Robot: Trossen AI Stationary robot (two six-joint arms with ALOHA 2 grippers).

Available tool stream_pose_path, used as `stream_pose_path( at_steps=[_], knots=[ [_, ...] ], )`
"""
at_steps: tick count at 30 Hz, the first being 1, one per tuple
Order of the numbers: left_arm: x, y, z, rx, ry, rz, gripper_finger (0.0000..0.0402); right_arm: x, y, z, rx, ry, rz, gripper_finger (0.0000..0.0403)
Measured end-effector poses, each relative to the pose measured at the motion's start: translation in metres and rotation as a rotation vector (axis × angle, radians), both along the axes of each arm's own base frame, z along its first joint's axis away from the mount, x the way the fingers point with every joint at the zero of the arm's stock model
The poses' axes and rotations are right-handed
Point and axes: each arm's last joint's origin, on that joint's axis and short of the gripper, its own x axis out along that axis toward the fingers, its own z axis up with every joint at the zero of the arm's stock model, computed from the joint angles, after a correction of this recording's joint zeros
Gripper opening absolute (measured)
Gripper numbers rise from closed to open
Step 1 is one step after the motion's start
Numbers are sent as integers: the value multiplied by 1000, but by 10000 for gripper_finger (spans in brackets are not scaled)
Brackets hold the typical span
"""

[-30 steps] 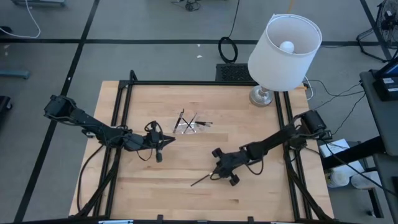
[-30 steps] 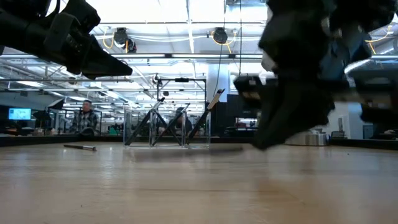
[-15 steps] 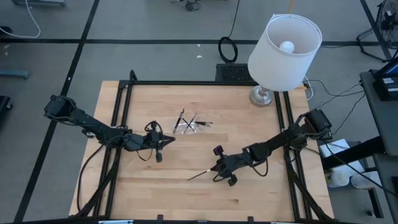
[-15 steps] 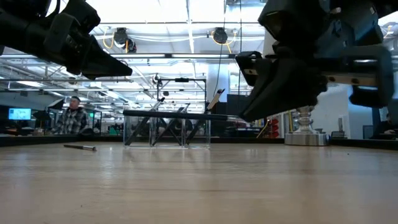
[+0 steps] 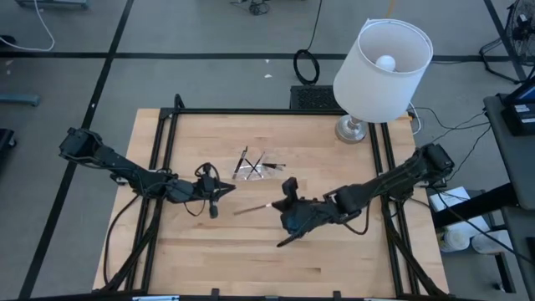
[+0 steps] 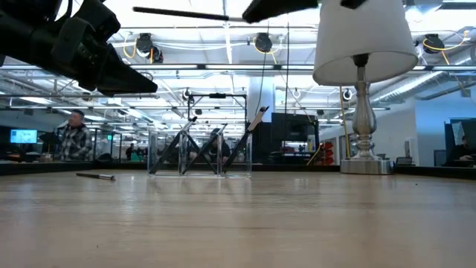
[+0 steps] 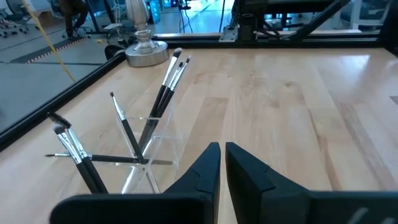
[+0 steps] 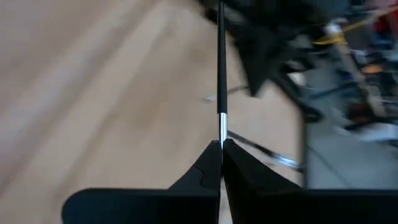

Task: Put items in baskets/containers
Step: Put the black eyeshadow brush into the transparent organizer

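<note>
Clamped in the right gripper (image 8: 221,145): one thin brush (image 8: 219,87), lifted off the table (image 5: 351,259), just short of the clear container (image 5: 255,170). Probably light, stiff and slick, so likely to pivot in an end grip; better pinched mid-handle, clear of the bristles. Beside the container, left gripper (image 7: 222,158) nearly closed on nothing. Visible only from the low view: another loose brush (image 6: 97,176) lying flat. Visible from the left wrist, high and low views: stored brushes (image 7: 168,87) leaning crossed inside.

Table (image 5: 334,251): pale wood, smooth matt. Tray (image 7: 155,146): clear glossy plastic. Brushes (image 7: 163,99): dark handles, shiny metal collars.
</note>
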Motion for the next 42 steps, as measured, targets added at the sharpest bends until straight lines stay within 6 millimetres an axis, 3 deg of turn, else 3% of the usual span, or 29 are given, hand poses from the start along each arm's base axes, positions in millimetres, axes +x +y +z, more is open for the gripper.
stream_pose_path(
  at_steps=[10, 17, 25, 28, 31, 35, 42],
  knots=[
    [0, -1, -1, -3, 10, -17, 35, 6, -15, 50, -325, -32, -158, 0],
    [0, -1, -1, -7, 9, -16, 35, 11, -41, 76, -497, 10, -264, 0],
    [0, -1, -1, -8, 8, -15, 35, 4, -83, 132, -524, 69, -352, 0],
    [0, -1, -1, -5, 9, -16, 35, -1, -101, 144, -495, 92, -397, 0],
    [0, -1, -1, -5, 9, -16, 35, -1, -119, 139, -384, 157, -375, 0],
    [0, -1, -1, -6, 8, -16, 35, 5, -135, 112, -312, 333, -305, 0],
    [0, -1, -1, -8, 8, -16, 35, 20, -132, 63, -396, 539, -185, 0]
  ],
)
